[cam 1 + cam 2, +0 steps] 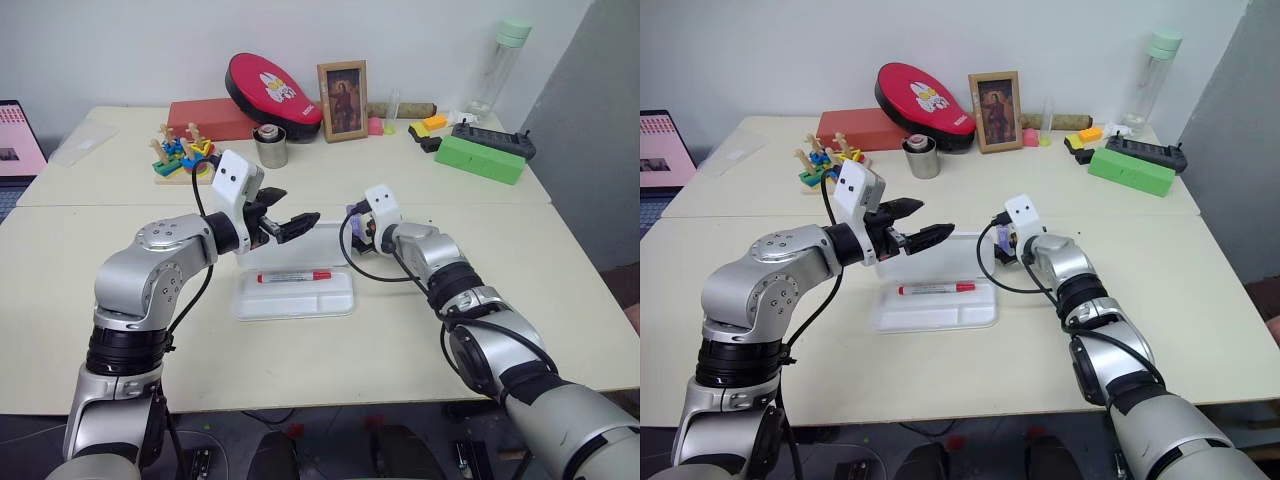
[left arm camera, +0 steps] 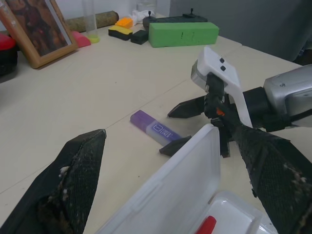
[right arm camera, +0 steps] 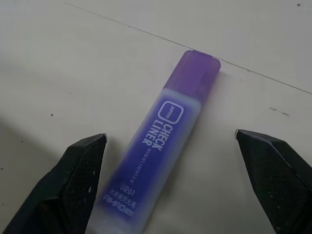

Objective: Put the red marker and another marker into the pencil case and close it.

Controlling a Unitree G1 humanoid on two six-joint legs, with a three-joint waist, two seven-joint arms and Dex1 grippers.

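Cream surface [image 1: 120,330] at frame centre bears the open pencil case [image 1: 295,296], the red marker [image 1: 293,276] lying in its tray. Just right of the case lies the purple marker [image 3: 156,146], flat, between the spread right pincer [image 2: 192,124] fingers. Spread left pincer [image 1: 292,226] hovers above the case lid.

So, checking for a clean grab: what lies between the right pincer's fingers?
The purple marker, flat on the table, untouched by either finger, as the right wrist view shows.
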